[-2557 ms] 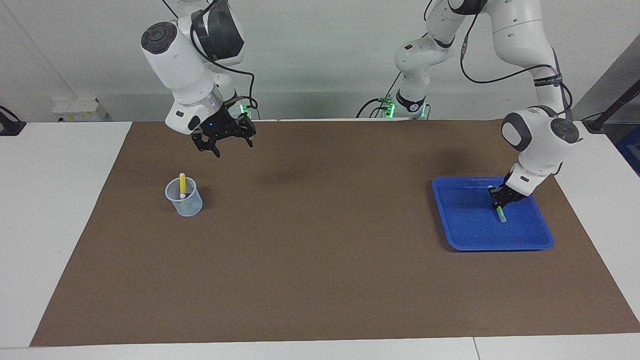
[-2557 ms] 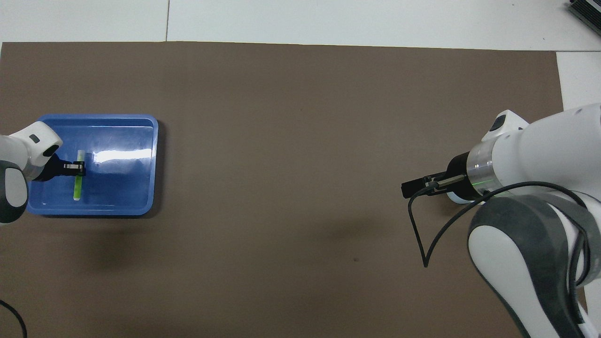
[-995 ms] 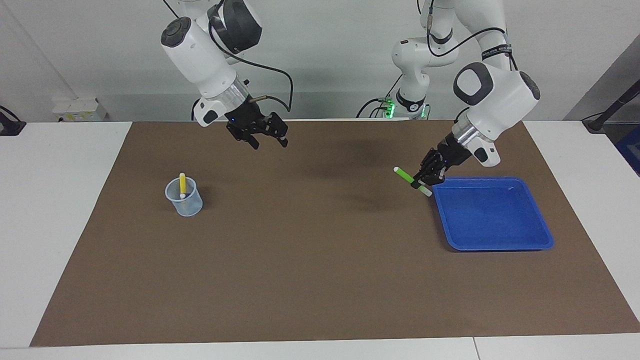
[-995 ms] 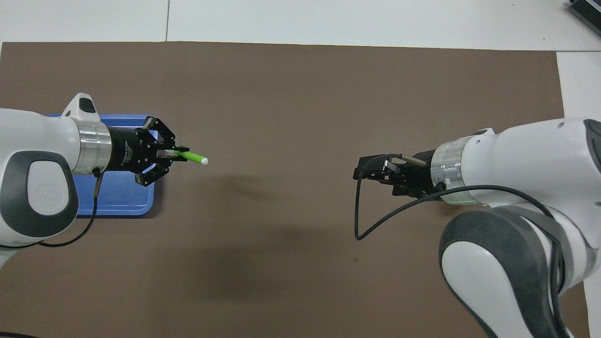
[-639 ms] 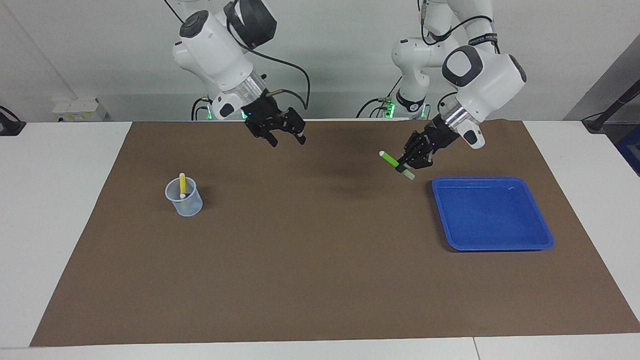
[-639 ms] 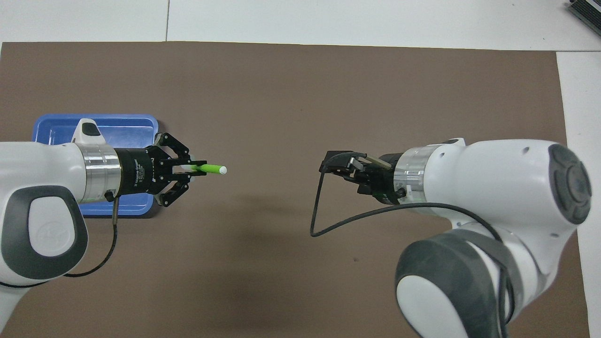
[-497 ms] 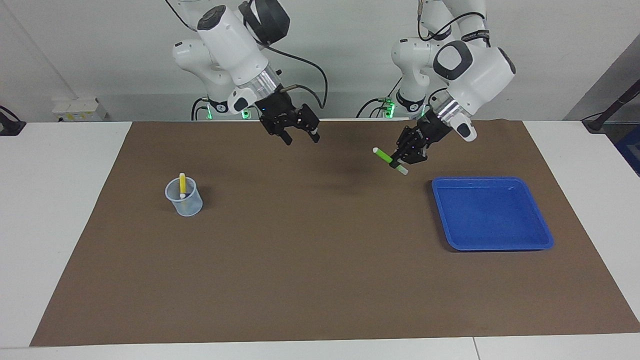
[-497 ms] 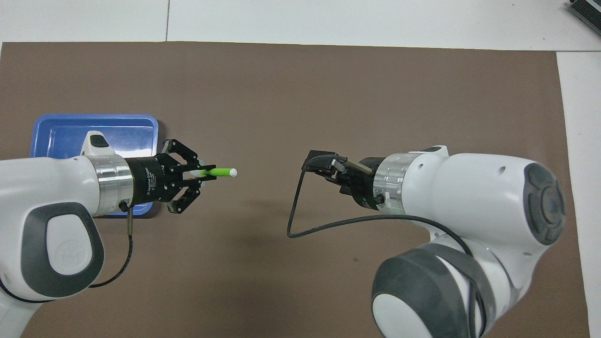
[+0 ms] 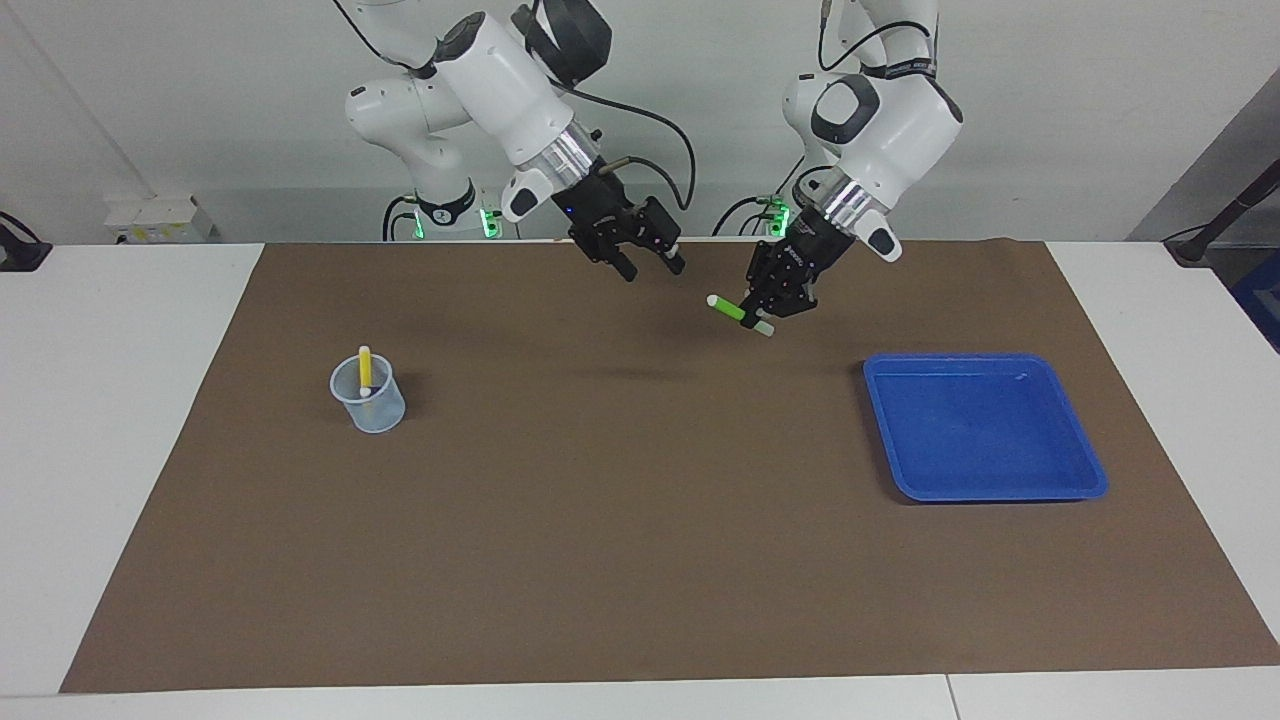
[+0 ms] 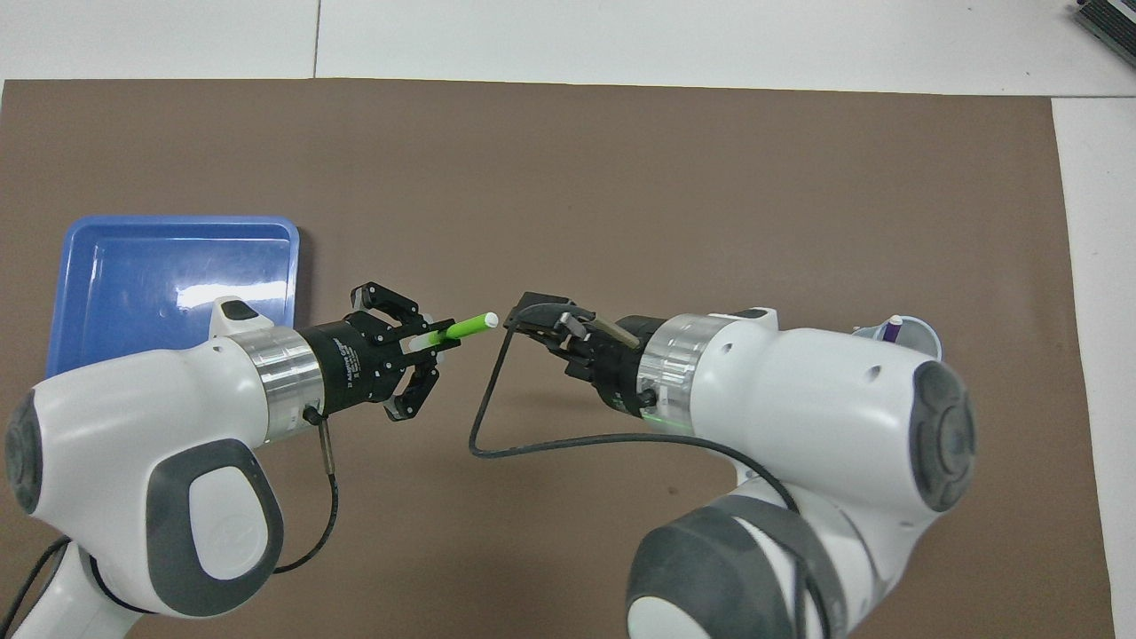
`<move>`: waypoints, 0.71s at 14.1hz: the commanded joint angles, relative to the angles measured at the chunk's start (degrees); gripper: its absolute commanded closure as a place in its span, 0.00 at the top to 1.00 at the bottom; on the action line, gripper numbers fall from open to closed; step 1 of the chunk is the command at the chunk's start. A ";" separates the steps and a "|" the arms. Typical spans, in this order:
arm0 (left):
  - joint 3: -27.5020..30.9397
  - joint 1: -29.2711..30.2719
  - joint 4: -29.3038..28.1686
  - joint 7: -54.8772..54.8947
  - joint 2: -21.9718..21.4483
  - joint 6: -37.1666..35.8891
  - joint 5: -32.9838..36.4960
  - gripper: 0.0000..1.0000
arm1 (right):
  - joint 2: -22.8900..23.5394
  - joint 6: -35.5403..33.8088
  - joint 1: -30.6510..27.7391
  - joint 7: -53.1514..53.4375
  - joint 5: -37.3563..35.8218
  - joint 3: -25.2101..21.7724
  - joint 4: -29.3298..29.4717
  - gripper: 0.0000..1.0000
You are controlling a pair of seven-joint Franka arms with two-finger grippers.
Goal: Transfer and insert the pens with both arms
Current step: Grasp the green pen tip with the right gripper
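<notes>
Over the middle of the brown mat [image 9: 640, 560], both grippers are hanging in the air, tips nearly meeting. The left arm's black two-finger gripper [image 9: 768, 305] [image 10: 424, 344] is clamping the bright green marker pen [image 9: 733, 311] [image 10: 457, 330] around its middle, the pen tilted, its bright green end pointing at the other gripper. The right arm's black two-finger gripper [image 9: 650, 266] [image 10: 525, 324] is sitting just beside that end, not touching it, fingers spread apart.

Farther out, toward the right arm's end, the clear plastic cup [image 9: 369, 394] is standing on the mat with the yellow marker pen [image 9: 365, 368] leaning upright inside. In the overhead view the right arm is covering most of the cup; just the rim and the purple marker pen [image 10: 893, 330] with its white tip are showing in it.

About as far out, toward the left arm's end, the shallow blue plastic tray [image 9: 985, 425] [image 10: 173, 280] is lying flat on the mat, well apart from the cup.
</notes>
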 commanded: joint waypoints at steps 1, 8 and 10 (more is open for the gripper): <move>0.83 -3.55 -2.58 -3.07 -1.90 3.61 -1.22 0.00 | 3.69 7.28 2.88 4.43 0.95 0.00 0.48 0.89; 0.75 -3.64 -2.58 -3.51 -2.08 3.43 -1.22 0.00 | 6.42 8.70 2.80 -2.51 0.95 0.00 0.66 0.82; 0.75 -3.64 -2.66 -3.51 -2.34 3.43 -1.22 0.00 | 5.90 7.13 3.15 -1.29 1.04 0.00 0.57 0.75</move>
